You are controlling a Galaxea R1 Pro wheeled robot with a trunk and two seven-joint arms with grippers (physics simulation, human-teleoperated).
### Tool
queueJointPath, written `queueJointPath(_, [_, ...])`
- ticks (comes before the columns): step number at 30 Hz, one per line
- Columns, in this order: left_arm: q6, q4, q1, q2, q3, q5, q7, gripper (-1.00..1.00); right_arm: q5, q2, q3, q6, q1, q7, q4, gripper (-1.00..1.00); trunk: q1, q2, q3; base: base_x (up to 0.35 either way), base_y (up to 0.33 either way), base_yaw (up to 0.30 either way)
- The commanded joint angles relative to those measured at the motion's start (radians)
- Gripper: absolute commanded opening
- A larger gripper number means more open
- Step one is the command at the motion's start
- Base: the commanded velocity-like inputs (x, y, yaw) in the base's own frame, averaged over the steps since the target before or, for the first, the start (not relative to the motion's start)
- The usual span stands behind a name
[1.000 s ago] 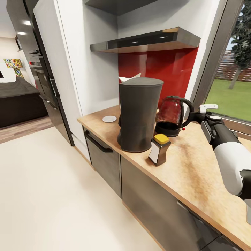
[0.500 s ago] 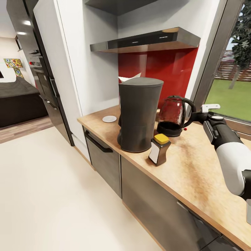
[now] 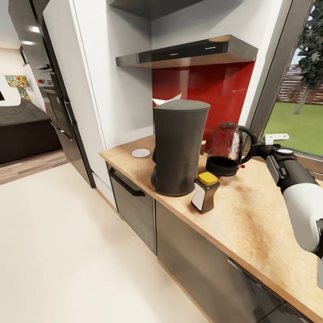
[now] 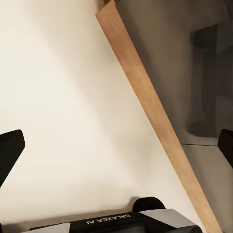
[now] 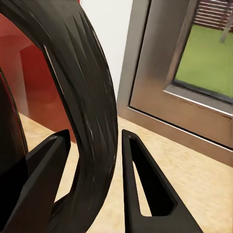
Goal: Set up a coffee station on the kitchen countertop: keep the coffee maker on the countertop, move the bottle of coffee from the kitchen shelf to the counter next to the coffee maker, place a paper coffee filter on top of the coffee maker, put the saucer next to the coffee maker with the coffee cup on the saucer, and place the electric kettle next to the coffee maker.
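The right gripper [image 3: 256, 150] has the kettle [image 3: 226, 149] by its black handle [image 5: 82, 97], fingers [image 5: 145, 184] on either side of the loop; they look clamped on it, with a sliver of daylight on one side. Gripping the handle makes sense: it is the one narrow part of that round glass body. The kettle sits upright on the countertop [image 3: 251, 215], or just over it, I cannot tell which, a little right of and behind the coffee maker [image 3: 178, 146], close but not touching. That spot already looks like "next to".

The bottle [image 3: 204, 191] stands at the near right foot of the machine, toward the counter's front edge. A white paper filter [image 3: 166, 99] peeks up behind the machine's top. The saucer [image 3: 141, 153] lies on the far left end of the counter, a short way from the machine; I see no cup on it. The black shelf [image 3: 188, 54] above is bare.

The left gripper [image 4: 116, 145] hangs wide, holding nothing, looking down past the counter edge to the floor [image 4: 58, 97].

Judging by this, the kettle is nearly done; the cup remains.
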Motion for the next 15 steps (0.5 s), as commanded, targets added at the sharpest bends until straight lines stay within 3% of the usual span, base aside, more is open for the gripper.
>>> queueJointPath(1, [-0.007,0.001,-0.001,0.0,-0.008,0.005,-0.002,1.0,0.01,0.0,-0.006,0.005,-0.001,0.006,-0.002,-1.0,0.0,-0.001,-0.001,0.0,0.0,0.0])
queueJointPath(10, [-0.007,0.001,-0.001,0.0,-0.009,0.005,-0.001,1.0,0.009,-0.001,-0.005,0.005,-0.001,0.007,-0.002,-1.0,0.0,-0.001,-0.001,0.0,0.0,0.0])
queueJointPath(15, [-0.007,0.001,-0.001,0.0,-0.009,0.005,-0.002,1.0,0.009,-0.001,-0.005,0.005,-0.001,0.007,-0.002,-1.0,0.015,-0.029,-0.013,0.0,0.0,0.0])
